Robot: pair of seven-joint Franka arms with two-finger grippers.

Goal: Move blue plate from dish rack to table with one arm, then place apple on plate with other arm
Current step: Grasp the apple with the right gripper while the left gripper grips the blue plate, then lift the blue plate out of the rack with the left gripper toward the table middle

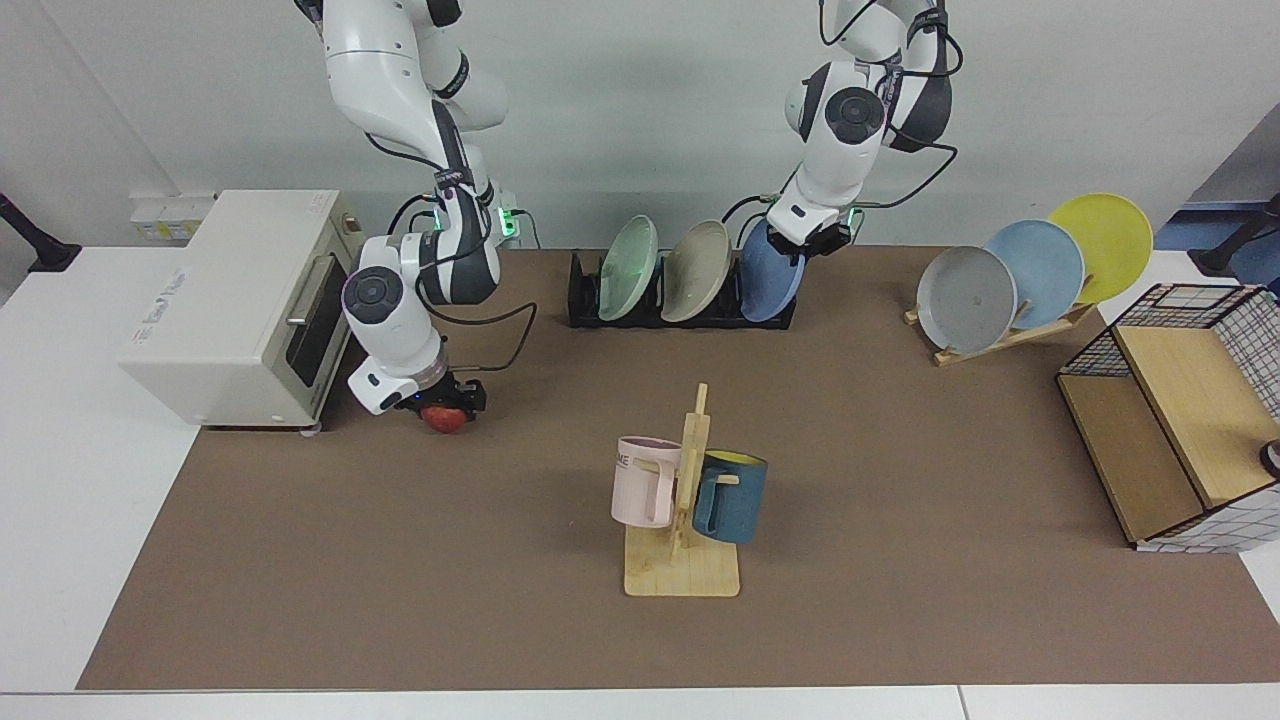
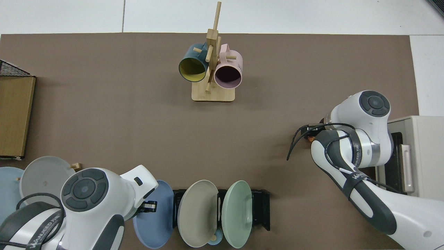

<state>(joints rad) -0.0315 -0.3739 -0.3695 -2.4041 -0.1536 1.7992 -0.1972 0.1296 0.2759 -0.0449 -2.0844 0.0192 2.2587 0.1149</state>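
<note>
The blue plate (image 1: 765, 285) stands nearly upright at the end of the black dish rack (image 1: 585, 300) nearest the left arm. My left gripper (image 1: 812, 238) is shut on its top rim. From above, the left gripper (image 2: 150, 206) grips the blue plate (image 2: 156, 218) beside the dish rack (image 2: 263, 208). The red apple (image 1: 442, 420) lies on the brown table (image 1: 900, 500) in front of the toaster oven. My right gripper (image 1: 443, 405) sits low over it and covers its top. From above, only a sliver of the apple (image 2: 308, 138) shows under the right gripper (image 2: 307, 133).
A beige plate (image 1: 697, 270) and a green plate (image 1: 628, 268) fill the other rack slots. The white toaster oven (image 1: 235, 300) stands beside the apple. A wooden mug tree (image 1: 685, 500) holds two mugs mid-table. A wooden rack (image 1: 1010, 335) with three plates and a wire basket (image 1: 1180, 410) stand beyond the left arm.
</note>
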